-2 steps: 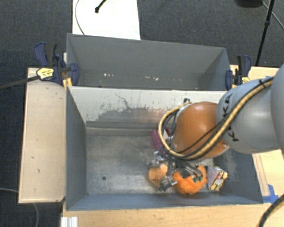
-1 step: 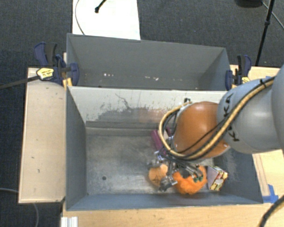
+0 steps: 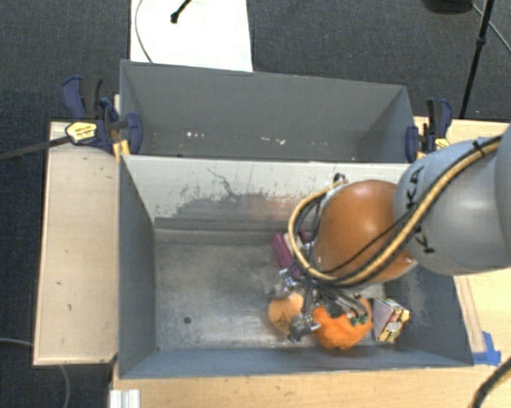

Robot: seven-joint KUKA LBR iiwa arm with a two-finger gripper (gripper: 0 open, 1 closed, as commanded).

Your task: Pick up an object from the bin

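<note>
Hanging low at the grey bin's (image 3: 202, 297) front right, pincer (image 3: 306, 316) sits between a tan ball (image 3: 278, 312) and an orange ball (image 3: 341, 334); open or closed, cannot tell; nothing lifted yet, grasp and lift remain

Arm (image 3: 477, 219) reaches in from right; orange wrist cover (image 3: 359, 228) tilted down; cables (image 3: 298, 217) looped around; end effector (image 3: 300, 316) lowest.

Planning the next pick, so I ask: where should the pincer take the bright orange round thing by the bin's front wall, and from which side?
Across its rounded middle, from straight above, I'd judge: the bright orange round thing lies close to the bin's front wall, with a tan ball and a patterned packet flanking it.
</note>
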